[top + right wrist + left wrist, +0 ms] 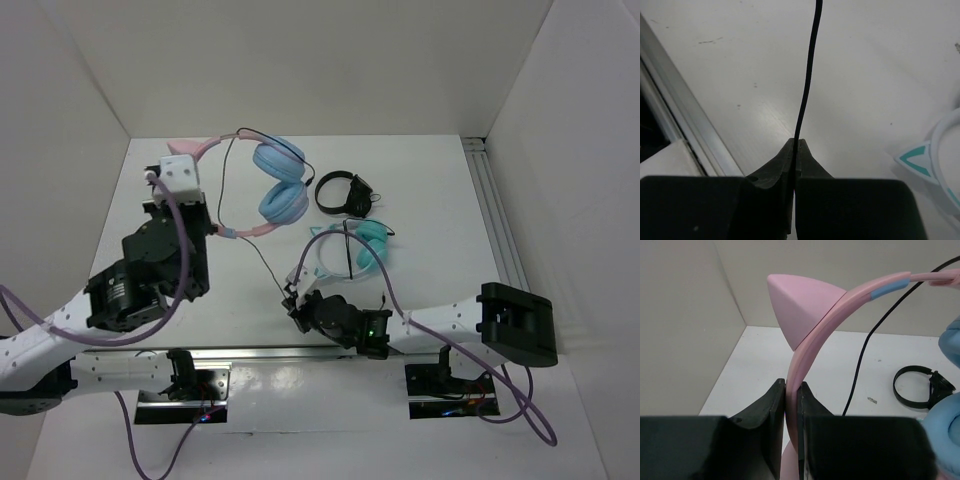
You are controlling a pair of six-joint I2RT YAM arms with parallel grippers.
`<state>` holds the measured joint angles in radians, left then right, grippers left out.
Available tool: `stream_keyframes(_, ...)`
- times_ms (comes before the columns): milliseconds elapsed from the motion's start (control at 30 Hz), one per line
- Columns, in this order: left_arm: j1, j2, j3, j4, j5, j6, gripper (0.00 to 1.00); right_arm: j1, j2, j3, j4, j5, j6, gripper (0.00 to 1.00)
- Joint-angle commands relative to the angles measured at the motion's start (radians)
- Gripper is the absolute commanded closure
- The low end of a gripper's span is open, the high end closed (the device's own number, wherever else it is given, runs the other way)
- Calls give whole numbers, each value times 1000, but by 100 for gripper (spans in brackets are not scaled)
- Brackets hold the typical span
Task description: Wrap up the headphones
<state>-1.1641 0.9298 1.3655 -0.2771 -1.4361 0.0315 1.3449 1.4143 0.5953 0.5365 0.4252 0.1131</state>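
Gripping the headphones (812,330) mid-band, left gripper (791,390); right gripper (796,145) tight on the cable (807,75), clear only from its wrist.

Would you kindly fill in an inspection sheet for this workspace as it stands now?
Surface: white table, a few small marks.
Job's things: pink cat-ear headphones, at the back of the table, left of centre.
Clutter: teal-cupped pair and black pair, to their right.
End effectors: left end effector shut on the pink headband; right end effector shut on the thin dark cable.
Cables: thin dark cable runs from the headphones to the right end effector; purple leads along the arms.
Surroundings: white walls; metal rail at the right edge.
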Motion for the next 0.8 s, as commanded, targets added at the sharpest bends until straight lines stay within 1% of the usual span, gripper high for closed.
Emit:
stream_keyframes(0,-5,69,87,28,18,30,100,-35,-17,38,-34,71,-7,100)
stream_keyframes(33,-5,93,110,-44,44,-23,100,-49,-17,38,-20,60,3,100)
stream_keyframes(67,56,153,141,-133,105,-162,100,-79,-8,29,-20,47,3,100)
stream_keyframes(100,107,196,246,-269,184,-282,100,-95,1,29,-7,20,13,100)
stream_keyframes(133,172,242,288,-463,339,-368,100,-110,2,29,8,6,13,100)
stream_keyframes(167,304,279,308,-490,420,-419,100,-134,2,18,8,-9,25,100)
stream_keyframes(200,345,317,308,-499,474,-439,100,-144,2,18,22,-32,25,100)
stream_keyframes(233,366,317,273,-470,518,-427,100,-144,2,6,31,-32,25,100)
stream_keyframes(267,377,302,236,-347,534,-403,100,-153,2,-5,40,-48,34,100)
stream_keyframes(300,408,293,186,-306,554,-380,100,-153,2,-5,40,-48,34,100)
stream_keyframes(333,431,302,185,-291,575,-380,100,-164,2,-5,40,-58,34,100)
stream_keyframes(400,506,342,199,-310,605,-403,100,-164,2,-5,31,-59,34,100)
stream_keyframes(467,544,369,189,-310,617,-403,100,-164,2,6,19,-69,34,100)
stream_keyframes(567,627,379,144,-249,648,-412,100,-164,-18,6,8,-78,25,100)
stream_keyframes(600,662,379,144,-249,648,-427,100,-153,-18,6,-3,-78,25,100)
stream_keyframes(667,695,388,156,-272,648,-453,100,-153,-43,6,-12,-65,25,100)
stream_keyframes(733,744,397,188,-313,741,-492,100,-141,-43,6,-53,-43,13,100)
stream_keyframes(767,754,397,219,-327,779,-492,100,-141,-43,6,-67,13,13,100)
